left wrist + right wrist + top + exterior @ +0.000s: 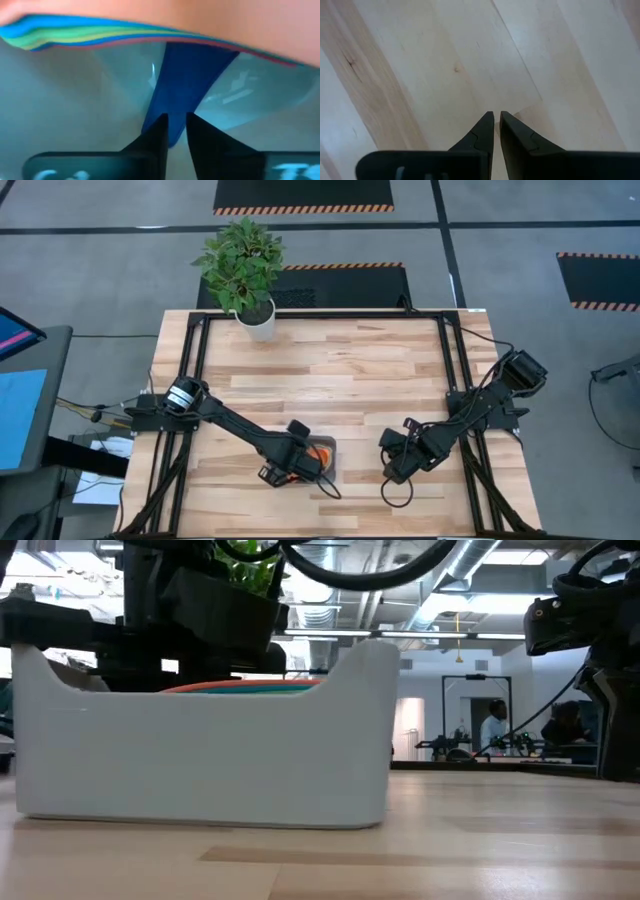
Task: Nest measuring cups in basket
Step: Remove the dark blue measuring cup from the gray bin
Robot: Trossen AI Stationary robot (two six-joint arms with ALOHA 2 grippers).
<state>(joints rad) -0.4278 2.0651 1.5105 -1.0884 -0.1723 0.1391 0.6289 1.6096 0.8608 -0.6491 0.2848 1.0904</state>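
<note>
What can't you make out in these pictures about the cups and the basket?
- High view: the left gripper covers most of the basket; only a bit of the orange cup shows.
- Low view: the basket wall hides the cups except their top edges.
- Left wrist view: the cup stack is blurred and cut off, so the cups cannot be counted; whether the gripper grips the dark blue handle is unclear.

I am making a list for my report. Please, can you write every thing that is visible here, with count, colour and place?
basket: one, pale grey-blue, near front edge of table, middle
cups: one nested stack, orange on top, inside basket; exact count cannot be told
dark blue handle: one, sticking out from the stack
plant: one, green, white pot, back edge of table
table: one, light wood
people: at least two, far in room behind
left gripper: over basket, fingertips at the handle
right gripper: shut, over bare table right of basket
</note>
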